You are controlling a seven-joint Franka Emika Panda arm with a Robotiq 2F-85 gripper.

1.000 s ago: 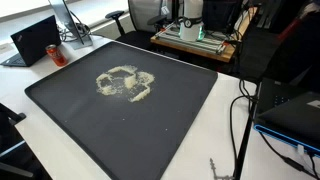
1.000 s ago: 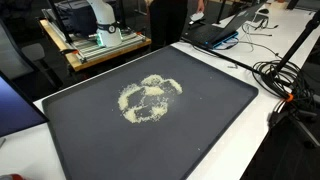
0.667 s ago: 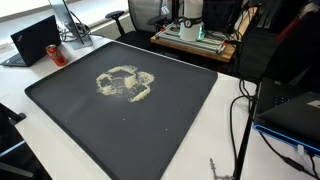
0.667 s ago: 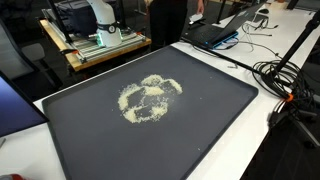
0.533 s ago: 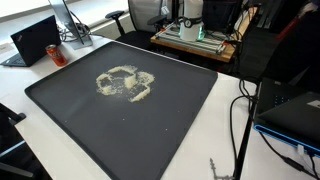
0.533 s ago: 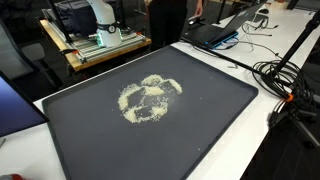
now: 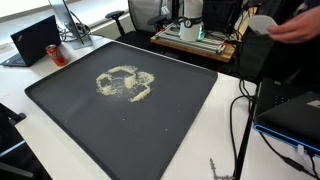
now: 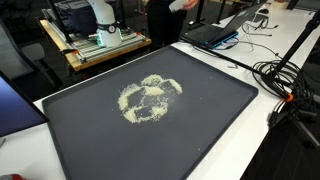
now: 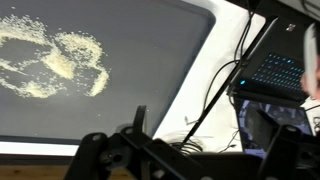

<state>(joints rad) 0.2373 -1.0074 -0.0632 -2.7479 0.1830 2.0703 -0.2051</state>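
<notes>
A large black mat (image 7: 60,95) lies on a white table, seen in both exterior views and in the wrist view (image 9: 150,60). On it a ring of pale yellowish crumbs (image 7: 125,83) is spread out, also visible as crumbs (image 8: 150,97) and crumbs (image 9: 55,60). My gripper (image 9: 212,138) shows only in the wrist view, high above the mat's corner and the white table edge. Its dark fingers (image 9: 140,118) stand wide apart, open, with nothing between them. It is far from the crumbs.
The robot base (image 8: 100,15) sits on a wooden stand behind the mat. A laptop (image 7: 35,40) and another laptop (image 8: 215,32) lie by the mat. Black cables (image 8: 285,85) trail beside it. A person's arm (image 7: 290,25) reaches in at the back.
A person's arm with something white in the hand has come into view at the back. The mat and crumbs have not moved, but the gripper has.
</notes>
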